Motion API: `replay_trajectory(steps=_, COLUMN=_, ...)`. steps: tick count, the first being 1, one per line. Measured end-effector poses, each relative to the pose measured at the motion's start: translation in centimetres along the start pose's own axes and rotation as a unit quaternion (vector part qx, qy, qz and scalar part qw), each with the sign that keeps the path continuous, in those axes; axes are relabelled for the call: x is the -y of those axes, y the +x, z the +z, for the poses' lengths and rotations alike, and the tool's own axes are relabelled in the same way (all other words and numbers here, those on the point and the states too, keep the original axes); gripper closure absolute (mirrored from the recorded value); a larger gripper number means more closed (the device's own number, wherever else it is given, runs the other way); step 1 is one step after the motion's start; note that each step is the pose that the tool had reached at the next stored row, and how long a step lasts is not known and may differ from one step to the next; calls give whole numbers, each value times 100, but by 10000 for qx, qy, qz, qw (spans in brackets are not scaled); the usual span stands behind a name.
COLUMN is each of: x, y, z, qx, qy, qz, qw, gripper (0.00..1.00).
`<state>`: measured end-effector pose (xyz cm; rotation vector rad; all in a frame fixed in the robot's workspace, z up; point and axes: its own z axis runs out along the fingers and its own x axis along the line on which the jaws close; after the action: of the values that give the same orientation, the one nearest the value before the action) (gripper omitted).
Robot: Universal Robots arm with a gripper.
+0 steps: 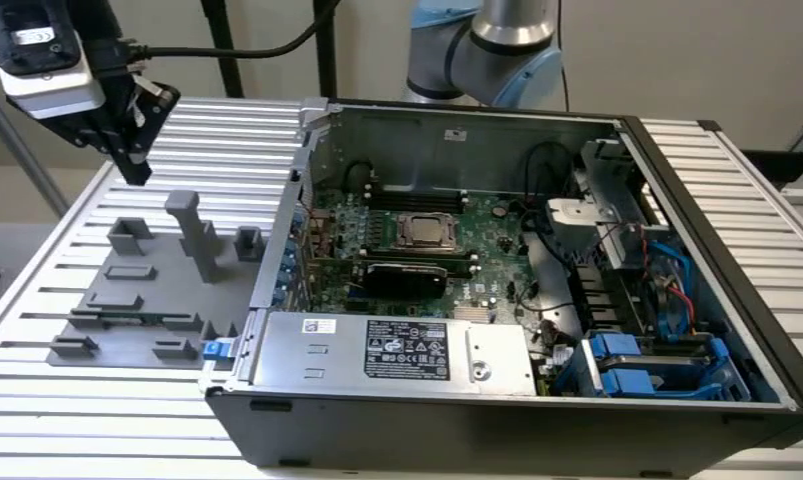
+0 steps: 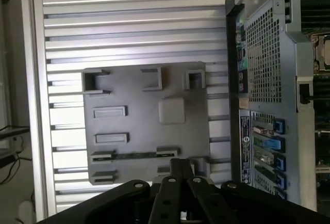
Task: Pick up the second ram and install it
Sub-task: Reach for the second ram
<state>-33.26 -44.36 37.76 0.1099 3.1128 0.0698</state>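
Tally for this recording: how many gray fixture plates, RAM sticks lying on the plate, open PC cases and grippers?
gray fixture plate: 1
RAM stick on it: 1
open PC case: 1
gripper: 1
Total: 4

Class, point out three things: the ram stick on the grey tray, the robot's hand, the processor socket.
ram stick point(image 2: 135, 155), wrist view, middle of its green edge.
hand point(image 1: 134, 172), exterior view, its dark lower tip.
processor socket point(image 1: 428, 232), exterior view, its metal centre.
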Motion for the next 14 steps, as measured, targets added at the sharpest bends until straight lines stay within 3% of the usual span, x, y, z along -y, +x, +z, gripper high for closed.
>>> replay_trajectory(steps=14, x=136, y=382, z=88, qx=-41, qy=10, qz=1, qw=10000, gripper=100)
